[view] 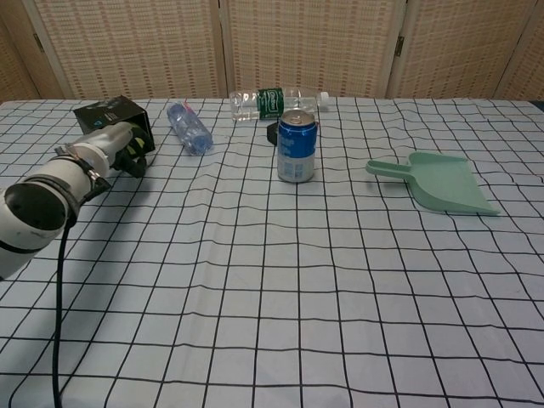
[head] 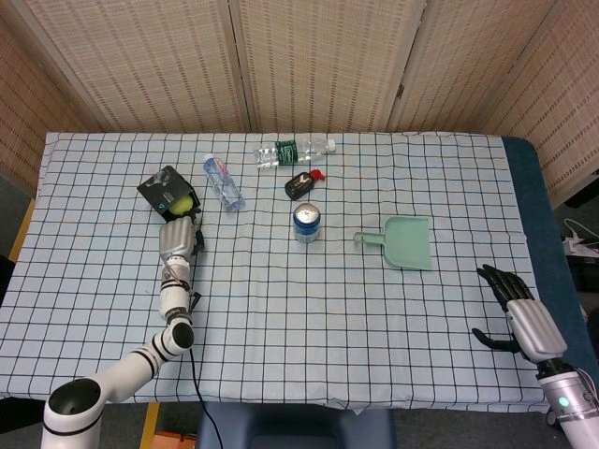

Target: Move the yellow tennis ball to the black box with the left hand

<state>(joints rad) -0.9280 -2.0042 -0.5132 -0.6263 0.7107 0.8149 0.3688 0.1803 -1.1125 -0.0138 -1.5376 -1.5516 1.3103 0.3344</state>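
The yellow tennis ball [head: 184,203] lies inside the open near right end of the black box [head: 160,190] at the table's far left. My left hand [head: 178,239] reaches up from below and its fingertips wrap the ball. In the chest view the left hand [view: 113,145] covers the front of the black box [view: 107,111], and only a sliver of the ball [view: 138,150] shows among the fingers. My right hand [head: 518,311] hangs off the table's near right edge, fingers apart, holding nothing.
A clear water bottle [head: 223,182] lies just right of the box. A green-labelled bottle [head: 294,150] lies at the back. A small black and red object [head: 302,183], a blue can [head: 307,223] and a green dustpan [head: 404,241] occupy the middle.
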